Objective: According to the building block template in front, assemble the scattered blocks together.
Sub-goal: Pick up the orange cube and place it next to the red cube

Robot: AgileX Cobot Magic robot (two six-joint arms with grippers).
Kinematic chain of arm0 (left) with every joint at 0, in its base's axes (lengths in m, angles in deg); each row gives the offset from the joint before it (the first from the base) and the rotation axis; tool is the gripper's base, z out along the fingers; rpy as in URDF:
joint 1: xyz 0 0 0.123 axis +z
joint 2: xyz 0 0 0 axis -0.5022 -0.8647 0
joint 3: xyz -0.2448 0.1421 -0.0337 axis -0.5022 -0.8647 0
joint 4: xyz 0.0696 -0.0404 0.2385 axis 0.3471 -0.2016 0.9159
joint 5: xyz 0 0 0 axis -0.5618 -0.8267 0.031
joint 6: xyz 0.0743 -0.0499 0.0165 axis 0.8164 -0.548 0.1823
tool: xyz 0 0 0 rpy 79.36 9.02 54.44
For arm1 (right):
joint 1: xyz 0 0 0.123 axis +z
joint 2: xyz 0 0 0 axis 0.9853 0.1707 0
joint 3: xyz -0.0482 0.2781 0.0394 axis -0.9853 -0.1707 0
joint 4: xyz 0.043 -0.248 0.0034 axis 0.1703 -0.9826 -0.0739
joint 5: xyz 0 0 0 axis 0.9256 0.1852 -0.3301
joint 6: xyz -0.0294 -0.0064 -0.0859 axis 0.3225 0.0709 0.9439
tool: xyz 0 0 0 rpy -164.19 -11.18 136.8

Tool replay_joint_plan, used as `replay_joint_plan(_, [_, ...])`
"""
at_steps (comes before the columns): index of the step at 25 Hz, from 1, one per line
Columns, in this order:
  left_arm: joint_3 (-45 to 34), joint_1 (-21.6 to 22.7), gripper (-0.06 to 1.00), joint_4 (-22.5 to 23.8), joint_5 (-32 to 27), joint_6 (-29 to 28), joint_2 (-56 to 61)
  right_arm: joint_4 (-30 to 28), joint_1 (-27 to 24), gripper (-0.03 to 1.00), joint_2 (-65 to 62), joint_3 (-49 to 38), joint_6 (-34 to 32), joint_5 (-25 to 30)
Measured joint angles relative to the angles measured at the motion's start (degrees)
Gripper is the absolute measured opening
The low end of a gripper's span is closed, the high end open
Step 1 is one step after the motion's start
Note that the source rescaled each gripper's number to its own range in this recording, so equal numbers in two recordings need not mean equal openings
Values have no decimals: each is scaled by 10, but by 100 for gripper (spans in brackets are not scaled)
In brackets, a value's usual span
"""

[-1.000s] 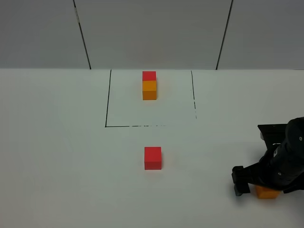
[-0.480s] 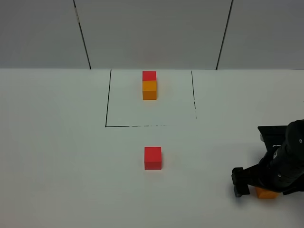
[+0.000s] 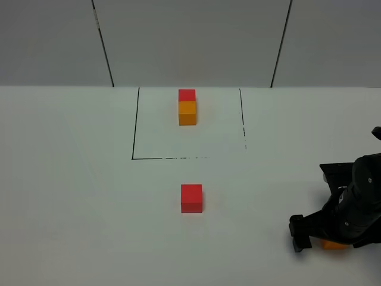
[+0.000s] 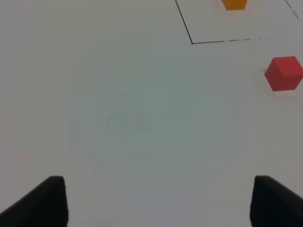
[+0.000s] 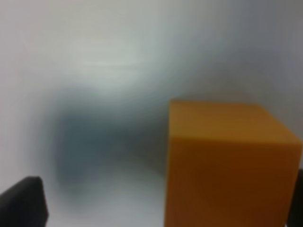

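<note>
The template, a red cube (image 3: 187, 95) joined to an orange cube (image 3: 187, 113), sits at the back inside the black-line square (image 3: 133, 137). The loose red cube (image 3: 191, 198) lies in front of the square and shows in the left wrist view (image 4: 284, 73). The loose orange cube (image 3: 334, 244) lies at the front right, mostly hidden under my right gripper (image 3: 321, 237). In the right wrist view that orange cube (image 5: 232, 165) sits off-centre between the wide-open fingers (image 5: 23, 203), close to the right-hand one. My left gripper (image 4: 158, 203) is open over bare table.
The white table (image 3: 71, 196) runs back to a grey panelled wall (image 3: 190, 42). The template's orange cube (image 4: 234, 4) and a corner of the square's line (image 4: 191, 42) show in the left wrist view. The right arm's black body (image 3: 357, 202) stands at the front right.
My right gripper has sunk lower over the orange cube, which now shows less from above. The red cube, the template and the left gripper have not moved.
</note>
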Motion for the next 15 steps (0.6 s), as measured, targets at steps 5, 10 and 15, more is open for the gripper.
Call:
replay_joint_plan(5, [0, 0, 71, 1, 0, 1, 0, 0, 0, 100, 8, 0, 1, -3])
replay_joint_plan(10, [0, 0, 71, 1, 0, 0, 0, 0, 0, 99, 9, 0, 1, -4])
replay_joint_plan(15, [0, 0, 71, 1, 0, 0, 0, 0, 0, 98, 16, 0, 1, -5])
